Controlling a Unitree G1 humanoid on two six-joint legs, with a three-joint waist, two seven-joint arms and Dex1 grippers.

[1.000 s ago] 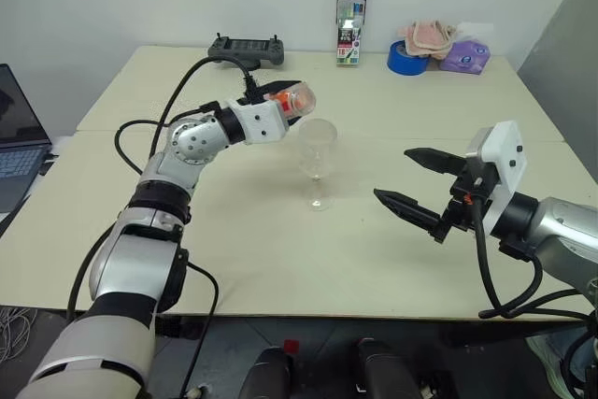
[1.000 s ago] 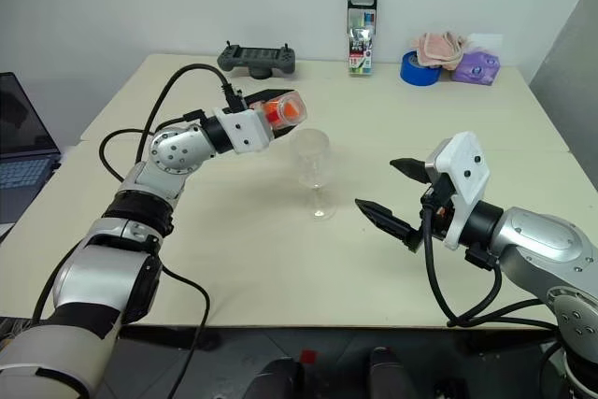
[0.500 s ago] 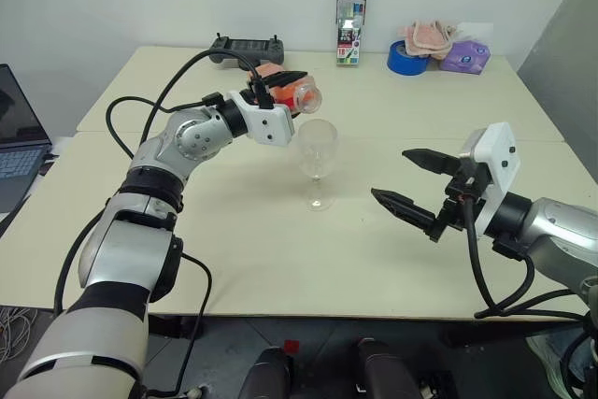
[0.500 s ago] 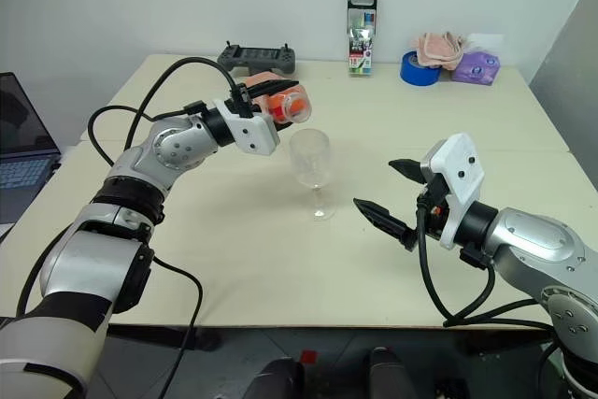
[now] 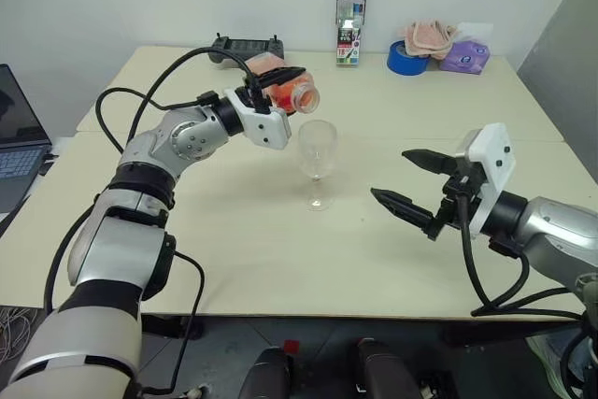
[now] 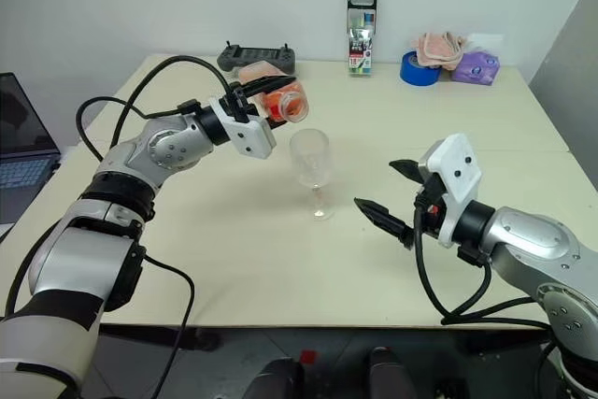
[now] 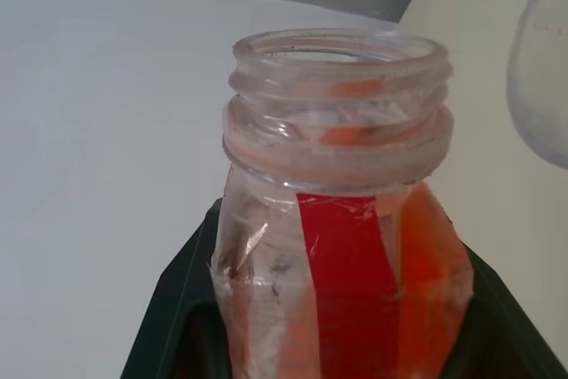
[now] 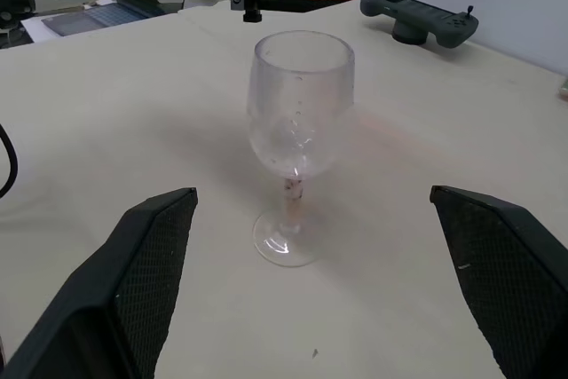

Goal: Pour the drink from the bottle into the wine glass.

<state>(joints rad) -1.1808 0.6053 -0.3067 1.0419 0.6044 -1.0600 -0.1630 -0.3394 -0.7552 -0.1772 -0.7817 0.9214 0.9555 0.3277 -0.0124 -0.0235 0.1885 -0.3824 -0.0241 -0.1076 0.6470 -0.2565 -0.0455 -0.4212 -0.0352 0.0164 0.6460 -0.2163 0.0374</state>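
Left gripper [image 5: 285,83] holds the bottle [image 5: 291,89] above the table [image 5: 234,231], jaws clamped on its body. The bottle is uncapped and lies tipped nearly on its side, open mouth facing the wine glass [image 5: 317,162] and sitting just above and to the left of the glass rim. In the left wrist view the bottle neck [image 7: 342,113] is bare, threaded and clear; the drink [image 7: 351,299] sits lower in the body as orange-red liquid, with only a trace of it near the neck. No stream is visible leaving the mouth.

The wine glass stands upright on its foot near the middle of the table, between the two arms. In the right wrist view its bowl [image 8: 300,104] looks clear, with small droplets on the inside; I cannot tell whether any liquid has collected at the bottom.

Right gripper [image 5: 411,184] hovers to the right of the glass, well apart from it, jaws spread wide and holding nothing. Its two black fingers [image 8: 146,259] frame the glass in the right wrist view.

Along the far edge of the table: a dark controller [image 5: 246,47], an upright pack of pens [image 5: 351,25], a blue tape roll [image 5: 405,58], folded cloths [image 5: 426,37], and a purple packet [image 5: 465,56]. A laptop [image 5: 17,142] sits off the table's left side.
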